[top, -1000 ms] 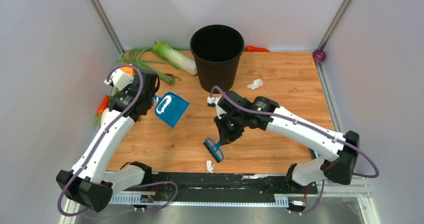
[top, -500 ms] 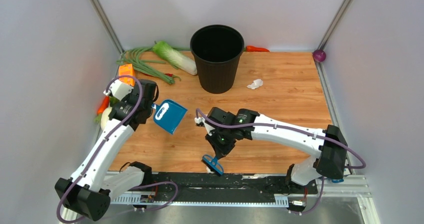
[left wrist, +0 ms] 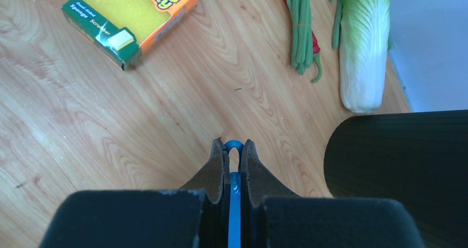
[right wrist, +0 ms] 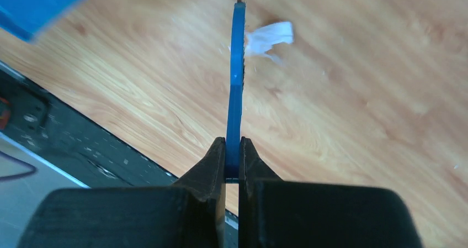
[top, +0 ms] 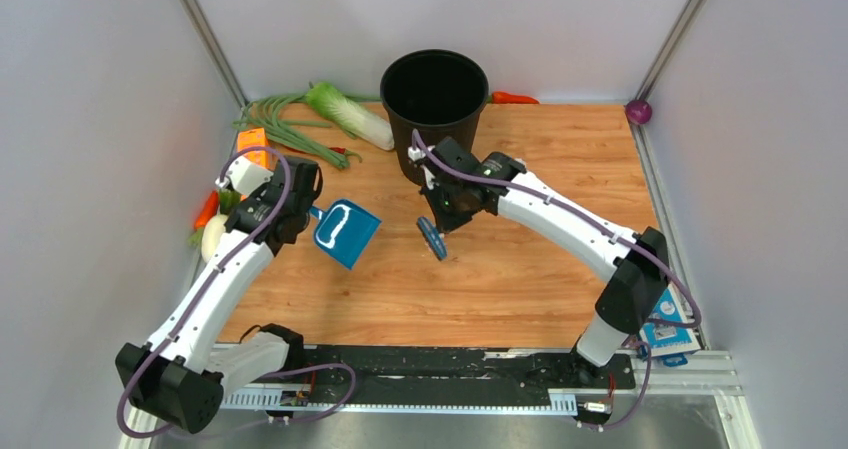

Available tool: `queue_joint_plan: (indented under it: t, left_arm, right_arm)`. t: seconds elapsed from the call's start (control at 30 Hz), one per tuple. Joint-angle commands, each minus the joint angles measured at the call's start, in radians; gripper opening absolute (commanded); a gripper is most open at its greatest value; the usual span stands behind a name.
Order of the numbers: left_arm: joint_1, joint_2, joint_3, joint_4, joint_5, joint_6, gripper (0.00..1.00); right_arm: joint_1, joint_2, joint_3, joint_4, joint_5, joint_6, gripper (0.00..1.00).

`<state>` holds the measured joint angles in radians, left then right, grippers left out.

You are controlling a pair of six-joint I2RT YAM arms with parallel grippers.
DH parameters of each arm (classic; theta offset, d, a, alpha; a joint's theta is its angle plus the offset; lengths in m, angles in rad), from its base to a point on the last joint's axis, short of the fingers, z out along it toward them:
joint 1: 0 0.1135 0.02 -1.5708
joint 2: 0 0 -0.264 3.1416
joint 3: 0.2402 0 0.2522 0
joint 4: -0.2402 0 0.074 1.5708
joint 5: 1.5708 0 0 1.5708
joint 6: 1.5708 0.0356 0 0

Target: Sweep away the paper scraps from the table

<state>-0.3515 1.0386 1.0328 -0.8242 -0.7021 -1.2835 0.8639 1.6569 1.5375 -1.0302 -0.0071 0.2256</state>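
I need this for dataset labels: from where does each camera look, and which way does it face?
Top external: above and behind the arms, looking down on the table; both arms show, left hand holding the dustpan, right hand the brush.
Left wrist: behind the left hand, looking past its fingers at a sponge box, cabbage, bin.
Right wrist: behind the right hand, looking past its fingers along the brush to a paper scrap.
Shared: the bin, in top and left wrist.

Open counter (top: 480, 289) lies across the near middle and far right. The black bin (top: 434, 109) blocks the far middle; cabbage (top: 350, 114), green beans (top: 285, 129) and a sponge box (left wrist: 132, 10) crowd the far left. The right arm (top: 570, 224) slants across the middle. Between blue dustpan (top: 345, 232) and brush (top: 432, 237) a gap seems passable.
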Motion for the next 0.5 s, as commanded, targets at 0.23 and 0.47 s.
queue_joint_plan:
  t: [0.23,0.47]
  left_arm:
    - [0.005,0.046,-0.028,0.053,0.082,-0.043,0.00]
    - [0.005,0.081,-0.028,0.097,0.136,-0.019,0.00]
  right_arm:
    - [0.003,-0.077,0.201,-0.169,0.206,0.116,0.00]
    - [-0.173,-0.118,0.136,-0.212,0.326,0.236,0.00]
